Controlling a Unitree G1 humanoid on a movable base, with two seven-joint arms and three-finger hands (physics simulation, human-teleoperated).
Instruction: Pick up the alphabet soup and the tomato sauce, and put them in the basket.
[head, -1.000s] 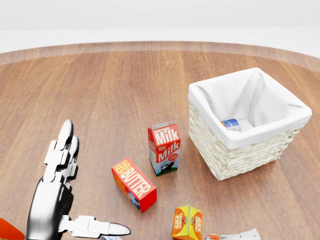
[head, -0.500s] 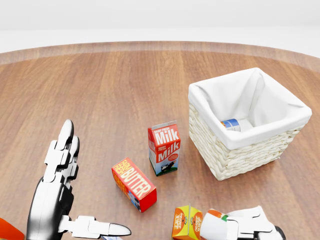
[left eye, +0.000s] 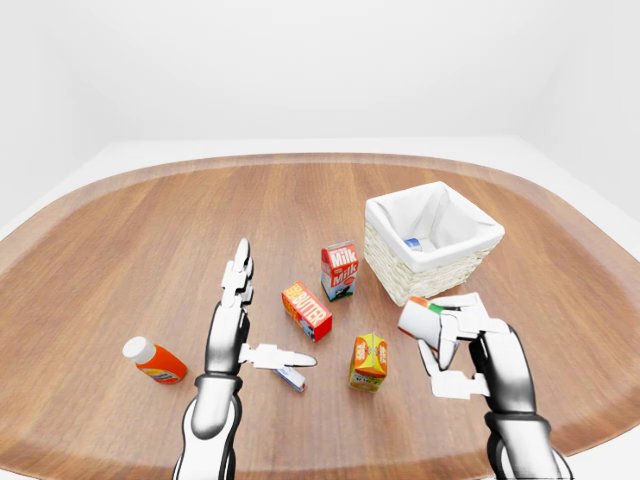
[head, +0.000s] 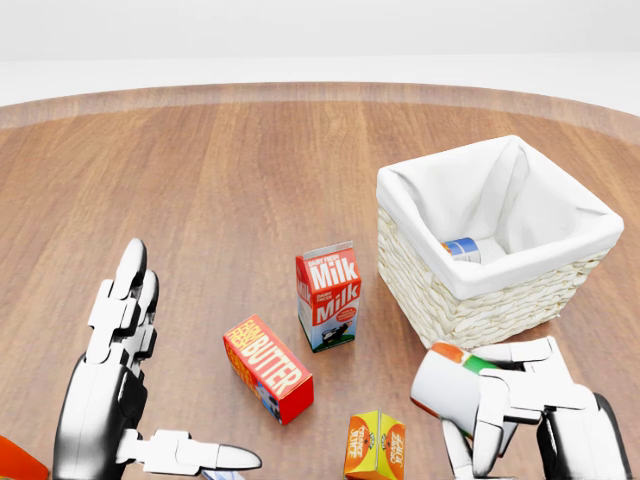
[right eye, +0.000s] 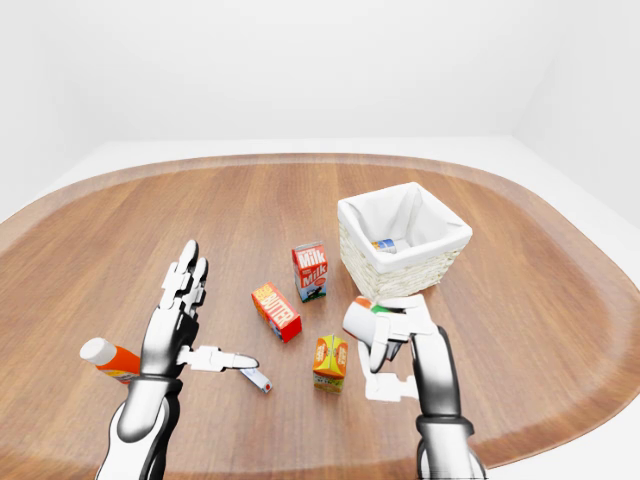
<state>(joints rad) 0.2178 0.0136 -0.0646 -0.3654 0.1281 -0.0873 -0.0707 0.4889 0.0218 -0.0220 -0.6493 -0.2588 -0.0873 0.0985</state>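
My right hand (head: 492, 402) is shut on a white can with an orange and green end, the tomato sauce (head: 443, 387). It holds the can above the table, just below the near wall of the wicker basket (head: 470, 322) in the head view. The basket has a white cloth lining. A can with a blue label, the alphabet soup (head: 462, 248), lies inside it. My left hand (head: 175, 385) is open and empty at the lower left, fingers stretched flat and thumb pointing right.
A milk carton (head: 328, 295) stands left of the basket. A red butter box (head: 268, 367) and an orange juice carton (head: 375, 445) lie below it. An orange bottle with a white cap (left eye: 155, 362) lies left of my left hand, and a small flat packet (left eye: 291, 378) lies by its thumb.
My right hand has risen into the head view from the bottom edge with the can and moved up toward the basket. The left hand has not moved.
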